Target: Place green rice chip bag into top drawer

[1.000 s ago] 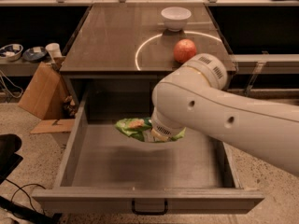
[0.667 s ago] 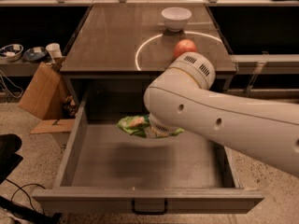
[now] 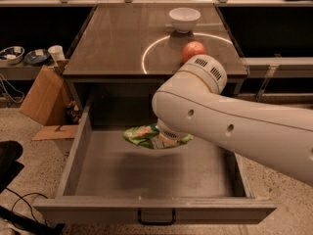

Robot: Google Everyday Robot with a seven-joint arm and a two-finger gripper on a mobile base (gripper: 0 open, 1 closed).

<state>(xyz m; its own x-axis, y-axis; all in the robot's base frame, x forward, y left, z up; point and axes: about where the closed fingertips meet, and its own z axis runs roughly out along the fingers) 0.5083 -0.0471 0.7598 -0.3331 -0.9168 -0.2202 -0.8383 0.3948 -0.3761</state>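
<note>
The green rice chip bag [image 3: 143, 135] hangs in the air above the middle of the open top drawer [image 3: 117, 177] and casts a shadow on the drawer's flat bottom. My gripper [image 3: 169, 137] sits at the bag's right part, mostly hidden under my white arm [image 3: 230, 126], and is opening to let go of the bag, still clear of the bottom. The drawer is pulled far out, with its dark handle [image 3: 156, 218] on the front panel at the bottom of the view.
A red apple [image 3: 192, 49] and a white bowl [image 3: 184, 18] stand on the tabletop [image 3: 117, 43] behind the drawer. A cardboard box [image 3: 46, 97] leans at the left, with a cup [image 3: 56, 53] and dishes on a low shelf.
My arm has shifted only a little over the drawer, now covering part of the apple. The bag has stayed over the drawer's middle, barely shifted.
</note>
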